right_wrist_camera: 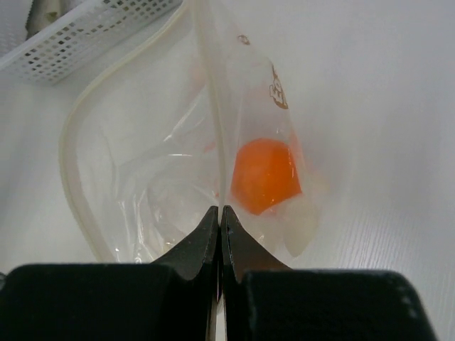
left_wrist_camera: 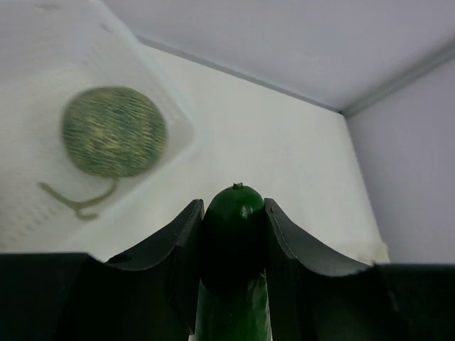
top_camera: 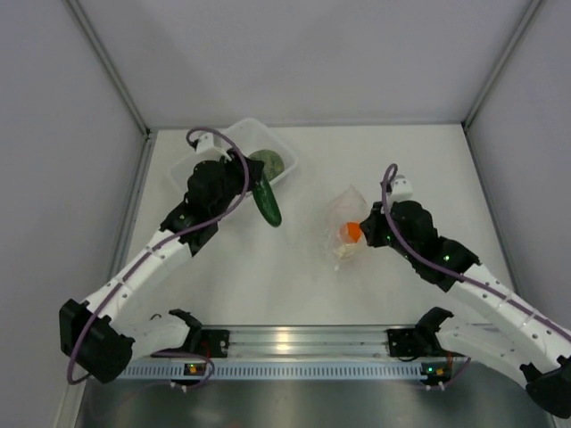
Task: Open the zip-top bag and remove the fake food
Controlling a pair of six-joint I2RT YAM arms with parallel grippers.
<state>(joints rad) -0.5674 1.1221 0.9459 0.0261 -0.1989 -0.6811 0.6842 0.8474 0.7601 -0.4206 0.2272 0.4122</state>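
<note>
White table (top_camera: 401,169) — basket (top_camera: 254,134): toy melon (top_camera: 270,163); bag (top_camera: 343,205): orange ball (top_camera: 353,232).

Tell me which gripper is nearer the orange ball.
Right. The right gripper pinches the bag just beside the orange ball; the left gripper is far off by the basket, holding the cucumber.

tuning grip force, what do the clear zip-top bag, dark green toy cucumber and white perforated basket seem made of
Clear zip-top bag: thin soft plastic film, glossy; it creases and the orange ball shows through.
Dark green toy cucumber: probably hard moulded plastic, smooth with a sheen.
White perforated basket: likely stiff translucent plastic, matte, with a moulded grid of holes.
</note>
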